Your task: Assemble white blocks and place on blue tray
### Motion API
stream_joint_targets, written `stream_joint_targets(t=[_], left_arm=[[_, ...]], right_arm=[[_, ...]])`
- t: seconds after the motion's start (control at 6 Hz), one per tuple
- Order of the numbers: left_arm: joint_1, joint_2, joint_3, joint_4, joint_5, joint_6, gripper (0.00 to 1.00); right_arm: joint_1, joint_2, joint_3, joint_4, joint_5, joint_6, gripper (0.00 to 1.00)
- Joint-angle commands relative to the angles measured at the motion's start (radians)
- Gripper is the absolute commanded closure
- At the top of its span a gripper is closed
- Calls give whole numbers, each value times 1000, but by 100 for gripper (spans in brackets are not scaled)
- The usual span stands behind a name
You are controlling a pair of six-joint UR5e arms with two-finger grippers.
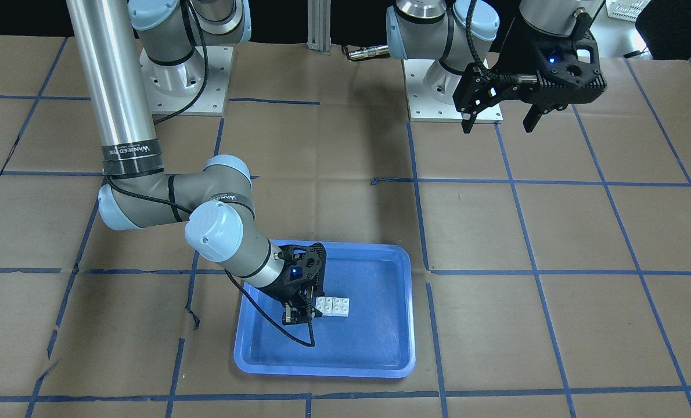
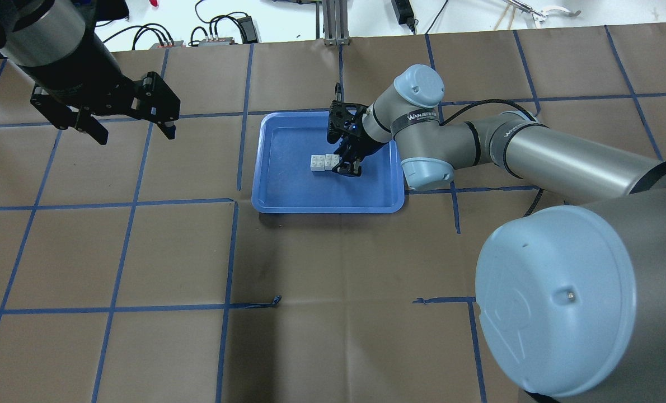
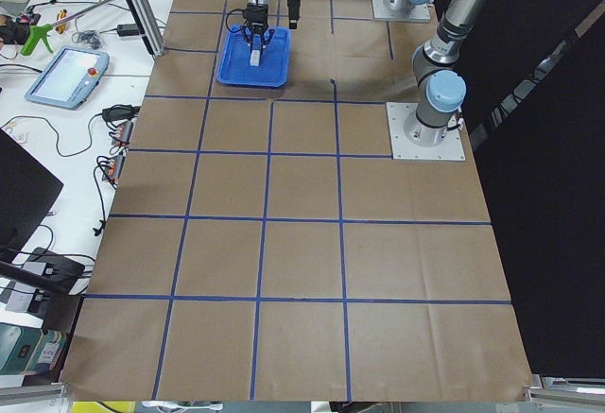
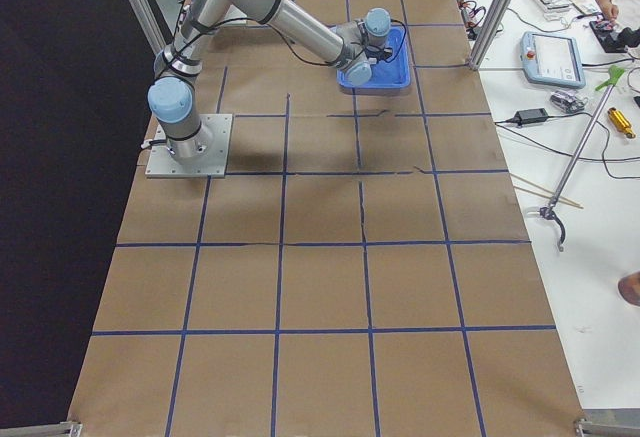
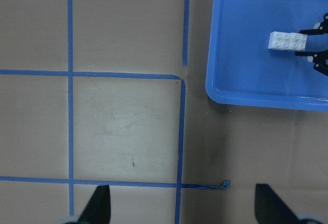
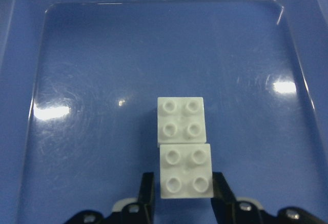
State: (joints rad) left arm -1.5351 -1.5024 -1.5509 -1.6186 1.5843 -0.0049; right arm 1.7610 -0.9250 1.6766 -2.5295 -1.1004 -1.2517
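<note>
Two white blocks [image 1: 332, 306] lie end to end, touching, studs up, on the floor of the blue tray [image 1: 380, 348]. My right gripper [image 1: 298, 316] is low inside the tray, its two fingers open around the nearer block. In the right wrist view the gripper [image 6: 183, 188] straddles that block's near end, and the other block [image 6: 180, 121] lies beyond it. The overhead view shows the blocks [image 2: 324, 162] left of the right gripper [image 2: 348, 169]. My left gripper [image 2: 135, 134] hangs open and empty, high above the table, far from the tray [image 2: 288, 196].
The table is covered in brown paper with a blue tape grid [image 2: 232, 246]. The arms' base plates [image 1: 183, 81] stand at the robot's side. The left wrist view looks down on the tray's corner [image 5: 246, 88] and bare paper.
</note>
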Motion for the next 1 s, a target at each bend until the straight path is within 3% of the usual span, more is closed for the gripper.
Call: stream_joint_targets(t=[0.0, 0.5, 0.67, 0.83], left_arm=[[0, 4, 0, 0, 0, -1, 1], [1, 7, -3, -1, -1, -20, 1], [1, 7, -5, 0, -1, -21, 1], [3, 7, -5, 0, -1, -20, 1]], right_arm=[[0, 0, 0, 0, 1, 0, 49], [0, 0, 0, 0, 1, 0, 49], [0, 0, 0, 0, 1, 3, 38], [0, 0, 0, -3, 1, 5, 1]])
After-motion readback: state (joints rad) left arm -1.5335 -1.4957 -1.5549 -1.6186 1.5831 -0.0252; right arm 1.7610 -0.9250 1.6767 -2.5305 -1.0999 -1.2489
